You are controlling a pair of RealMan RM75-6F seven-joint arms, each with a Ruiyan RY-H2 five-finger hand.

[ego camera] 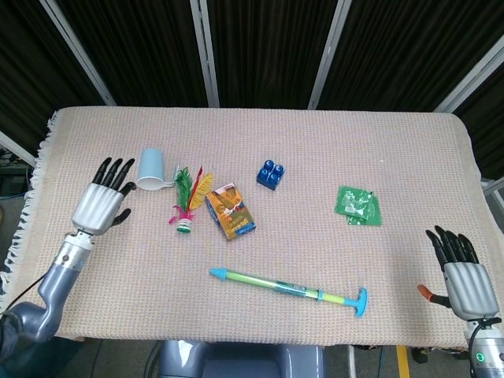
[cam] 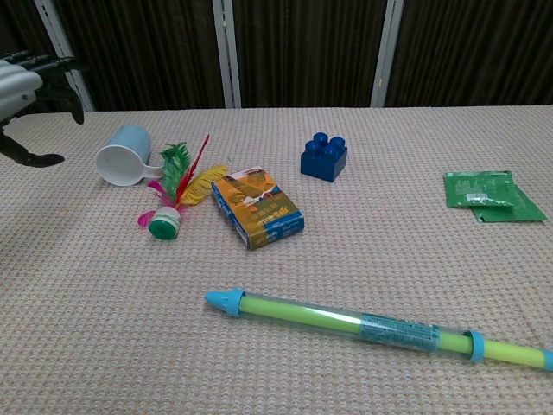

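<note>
My left hand (ego camera: 103,201) hovers open over the cloth, fingers spread, just left of a pale blue cup (ego camera: 152,168) lying on its side; the chest view catches that hand (cam: 24,91) at the top left, near the cup (cam: 123,156). Beside the cup lies a feathered shuttlecock (ego camera: 186,201). An orange and blue card box (ego camera: 229,210) lies to its right. My right hand (ego camera: 462,276) stays open at the front right edge, holding nothing, nearest to the green packets (ego camera: 359,205).
A blue toy brick (ego camera: 271,174) sits mid-table. A long green and blue tube toy (ego camera: 290,290) lies near the front edge. The woven cloth (ego camera: 315,142) covers the table, with dark panels behind.
</note>
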